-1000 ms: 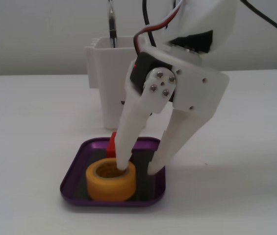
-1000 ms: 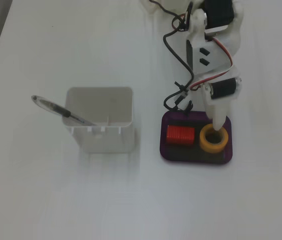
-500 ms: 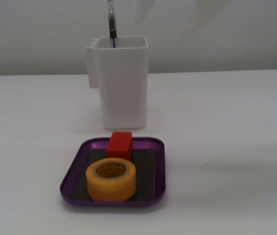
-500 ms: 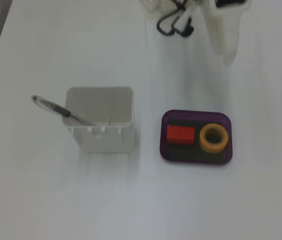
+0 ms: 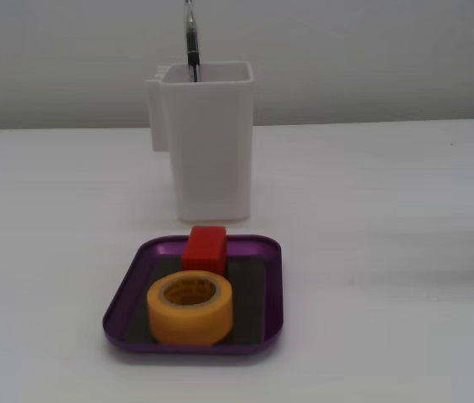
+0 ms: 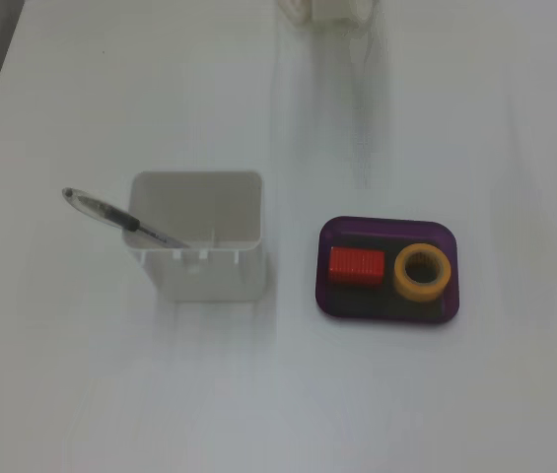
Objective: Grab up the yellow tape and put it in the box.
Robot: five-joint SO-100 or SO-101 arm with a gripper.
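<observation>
A metallic purple sheen is seen on the rim of the box [image 5: 275,285], while its floor is dark and matt. Inside the box, the yellow tape [image 5: 190,309] looks smooth and slightly glossy, with a paler printed core, probably paper. Beside it, the red block [image 6: 357,266] shows fine ribbing on top. Behind the box, the white container [image 5: 210,143] appears as smooth, matt plastic. The tabletop [image 5: 388,193] is white and matt.

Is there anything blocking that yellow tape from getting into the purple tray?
Nothing is: the yellow tape already lies inside the box, on its dark floor beside the red block. The gripper's fingers show at the top edge of one fixed view.
</observation>
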